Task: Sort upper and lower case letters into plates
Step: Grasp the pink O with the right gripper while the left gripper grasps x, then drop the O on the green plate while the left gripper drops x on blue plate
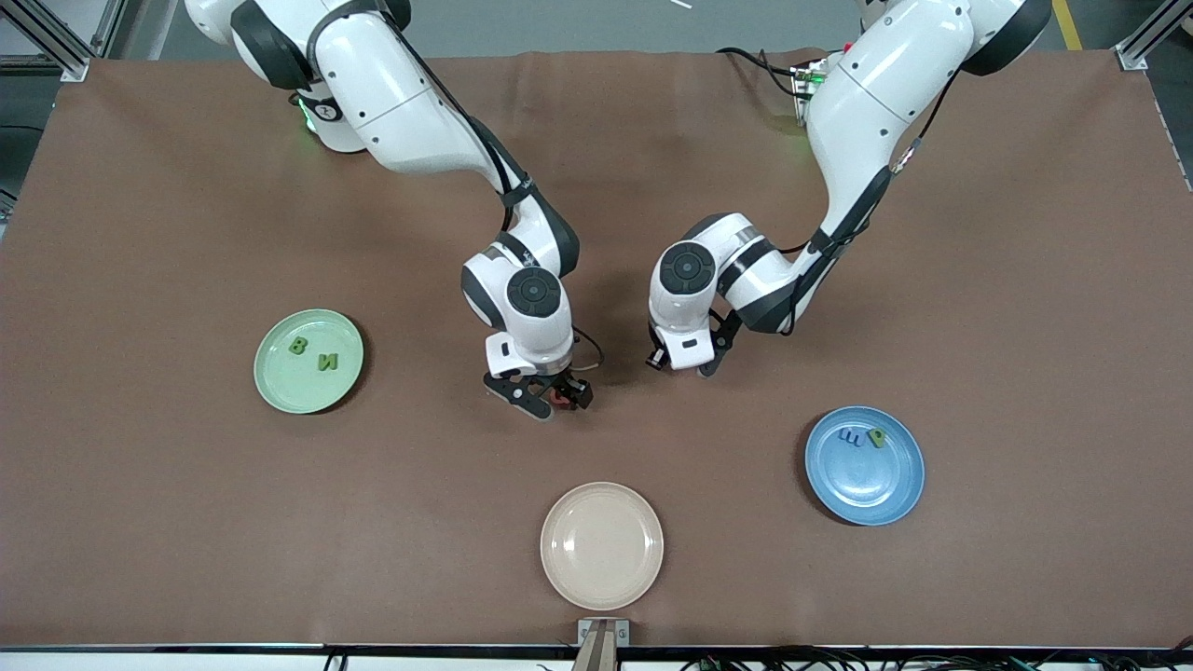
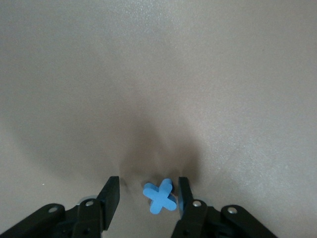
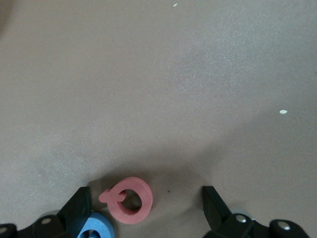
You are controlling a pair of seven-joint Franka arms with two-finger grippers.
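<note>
Right wrist view: right gripper (image 3: 141, 208) spread wide around pink Q letter (image 3: 128, 199) flat on table; left wrist view: left gripper (image 2: 148, 198) open astride blue x letter (image 2: 160, 196); light, stiff, pinch across edges.

Brown worktop (image 1: 186, 522) spreads wide under everything. Down at six o'clock sits a cream-beige plate (image 1: 602, 545), close to the front-camera edge. Out at nine o'clock lies the pale green plate (image 1: 308, 361), toward the right arm's end. At four o'clock lies the blue plate (image 1: 865, 464), toward the left arm's end. Near the centre a pink ring letter (image 3: 127, 199) lies flat on the worktop, with a blue letter (image 3: 96, 229) just beside it, and a blue cross-shaped letter (image 2: 160, 196) lies flat close by.
</note>
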